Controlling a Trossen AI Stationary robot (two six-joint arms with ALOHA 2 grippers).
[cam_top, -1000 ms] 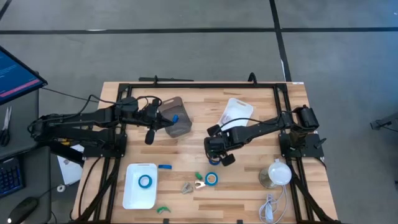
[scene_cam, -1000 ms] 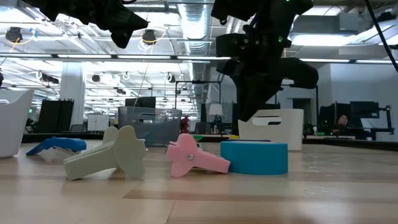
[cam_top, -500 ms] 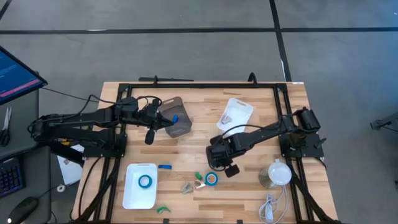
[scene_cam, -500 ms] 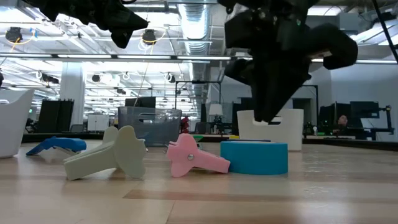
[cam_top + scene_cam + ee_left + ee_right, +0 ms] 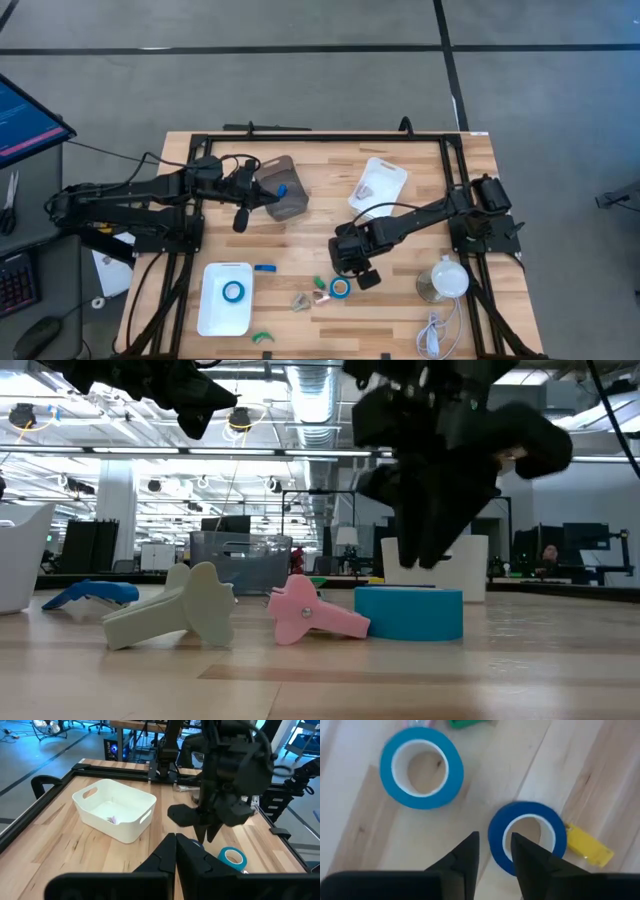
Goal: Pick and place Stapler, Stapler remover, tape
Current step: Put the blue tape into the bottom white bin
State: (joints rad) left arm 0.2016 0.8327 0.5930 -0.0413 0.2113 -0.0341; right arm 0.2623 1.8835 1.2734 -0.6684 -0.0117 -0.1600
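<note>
Two blue tape rolls lie flat on the table in the right wrist view: one (image 5: pixel 421 767) farther off, one (image 5: pixel 527 837) right under my right gripper (image 5: pixel 492 855). That gripper is open, pointing down, one finger outside this roll's wall and one over its hole; in the low view its tips (image 5: pixel 430 560) hang above the table. From above, my right gripper (image 5: pixel 352 266) hides this roll, while the other roll (image 5: pixel 340 288) shows beside it. A third roll (image 5: pixel 233 291) lies in the white tray (image 5: pixel 212 318). My left gripper (image 5: pixel 272 196) waits, shut, over the clear container (image 5: pixel 285 205).
Stapler removers lie near the tape: pink (image 5: pixel 310 612), beige (image 5: pixel 180 615), blue (image 5: pixel 90 593), green (image 5: pixel 322 283). A yellow piece (image 5: pixel 587 846) touches the roll under my gripper. A white bin (image 5: pixel 382 180) stands at the far right, a white round object (image 5: pixel 445 280) and cable (image 5: pixel 432 335) near right.
My right gripper has moved toward the table's near edge and a little down, coming over the tape roll beside the yellow piece. The left arm has kept still.
</note>
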